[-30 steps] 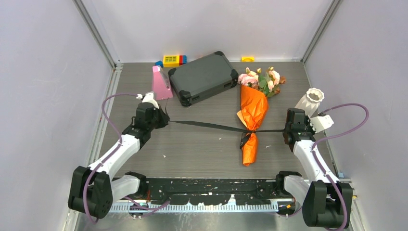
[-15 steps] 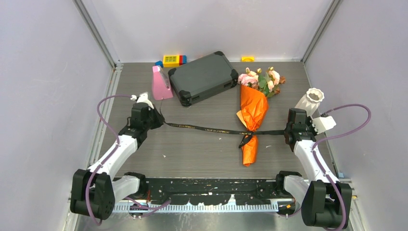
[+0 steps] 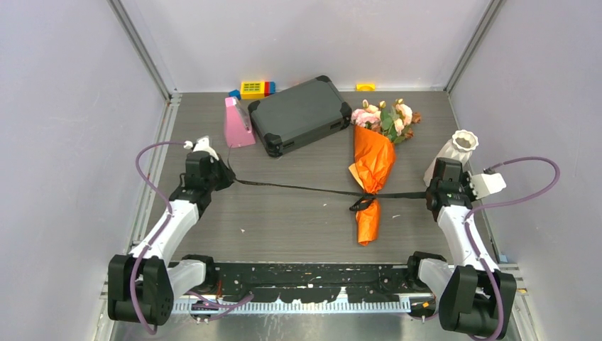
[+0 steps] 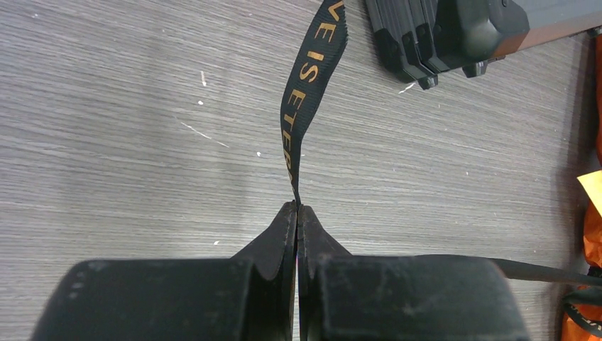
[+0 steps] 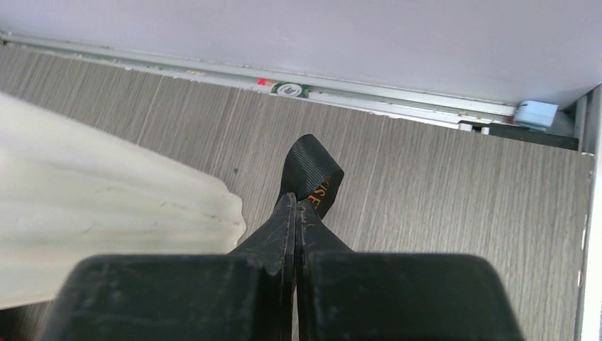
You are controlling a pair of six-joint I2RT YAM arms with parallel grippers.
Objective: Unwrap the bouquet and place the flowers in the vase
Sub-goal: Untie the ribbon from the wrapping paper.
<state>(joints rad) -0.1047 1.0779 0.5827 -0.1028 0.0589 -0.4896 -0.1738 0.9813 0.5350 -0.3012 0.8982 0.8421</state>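
The left gripper [image 4: 297, 208] and right gripper [image 5: 296, 201] each pinch an end of the black ribbon [image 3: 298, 189], fingers pressed tight on it, seemingly to pull the knot loose from both sides. The bouquet [image 3: 374, 170] lies mid-table between them, wrapped, its stems hidden inside the paper. The vase [image 3: 458, 147] sits just beyond the right gripper. Whether the knot has given, I cannot tell.

The table [image 4: 106, 106] is matt grey wood-grain board, finely scratched. The ribbon [image 4: 312, 78] is black woven cloth with a faint sheen (its lettering gold print). The bouquet [image 3: 374, 162] wrap is crinkled orange paper. The vase [image 5: 85, 192] looks matt white, ribbed. The case [image 3: 298, 114] is dark matt plastic. The left tool [image 4: 297, 209] is dull black plastic.
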